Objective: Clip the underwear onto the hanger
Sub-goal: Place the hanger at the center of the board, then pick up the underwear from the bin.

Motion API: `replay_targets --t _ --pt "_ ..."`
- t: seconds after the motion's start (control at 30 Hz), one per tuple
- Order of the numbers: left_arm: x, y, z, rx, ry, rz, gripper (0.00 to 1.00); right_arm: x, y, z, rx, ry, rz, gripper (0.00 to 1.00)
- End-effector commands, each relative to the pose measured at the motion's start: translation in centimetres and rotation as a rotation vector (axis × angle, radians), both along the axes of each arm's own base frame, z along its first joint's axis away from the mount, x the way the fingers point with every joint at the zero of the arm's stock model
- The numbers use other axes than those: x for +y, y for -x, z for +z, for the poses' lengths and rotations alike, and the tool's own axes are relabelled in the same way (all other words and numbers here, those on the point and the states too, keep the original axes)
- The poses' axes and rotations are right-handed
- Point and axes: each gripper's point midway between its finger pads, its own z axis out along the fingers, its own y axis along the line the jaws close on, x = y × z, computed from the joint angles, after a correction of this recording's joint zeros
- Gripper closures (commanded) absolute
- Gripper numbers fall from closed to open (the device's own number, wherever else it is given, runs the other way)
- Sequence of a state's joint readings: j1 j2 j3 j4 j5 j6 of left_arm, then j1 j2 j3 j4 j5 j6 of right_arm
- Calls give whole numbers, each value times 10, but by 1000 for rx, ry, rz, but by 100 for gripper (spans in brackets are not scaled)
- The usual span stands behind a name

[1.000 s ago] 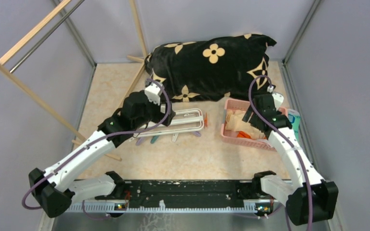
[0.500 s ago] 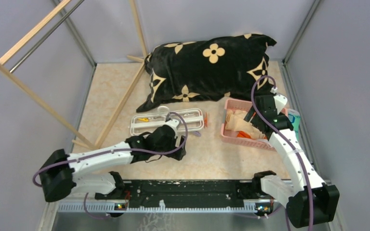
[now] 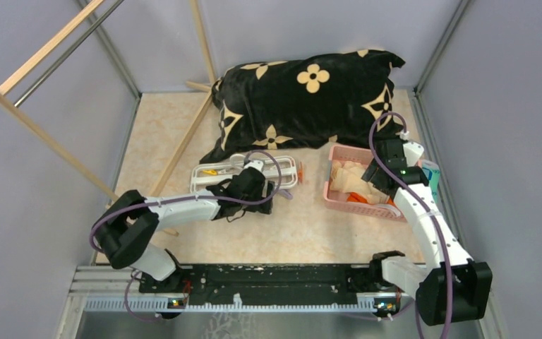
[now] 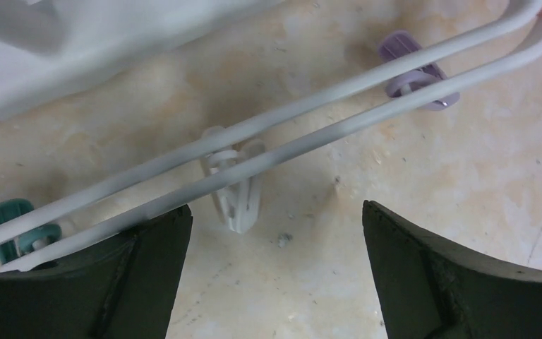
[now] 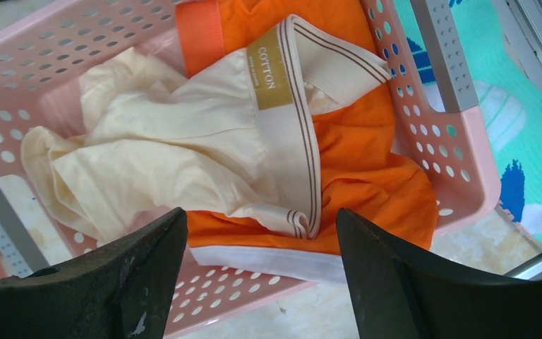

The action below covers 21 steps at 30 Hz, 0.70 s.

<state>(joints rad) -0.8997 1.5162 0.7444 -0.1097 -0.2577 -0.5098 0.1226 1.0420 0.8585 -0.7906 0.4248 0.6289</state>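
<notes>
The white hanger (image 3: 215,175) lies flat on the table left of centre. In the left wrist view its two near bars (image 4: 310,134) cross the frame with a white clip (image 4: 234,201), a purple clip (image 4: 415,70) and a teal clip (image 4: 13,224) under them. My left gripper (image 3: 257,189) sits low at the hanger's near edge, open (image 4: 275,215) and empty, the white clip just ahead of its gap. The cream underwear (image 5: 169,148) lies crumpled in the pink basket (image 5: 434,113) on top of an orange cloth (image 5: 374,162). My right gripper (image 5: 261,222) hovers open above it (image 3: 372,178).
A black cushion with beige flowers (image 3: 303,99) lies behind the hanger and basket. A wooden rack with a metal bar (image 3: 49,53) leans at the far left. A teal patterned cloth (image 5: 522,134) lies right of the basket, by the wall.
My left arm dropped from above the hanger's middle, swung back toward the near side, and now reaches low to the hanger's near bars. The right gripper has barely moved.
</notes>
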Motion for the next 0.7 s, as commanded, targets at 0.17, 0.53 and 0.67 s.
replay_targets --t 0.17,0.53,0.67 --pt "-31 -22 32 -41 140 -101 5 -26 8 -5 25 56 -162 13" --pt "-50 21 75 -88 256 -234 6 -42 -8 -31 53 40 -210 38" --pt "-42 24 75 -96 250 -217 6 -34 -12 -40 74 5 -173 42"
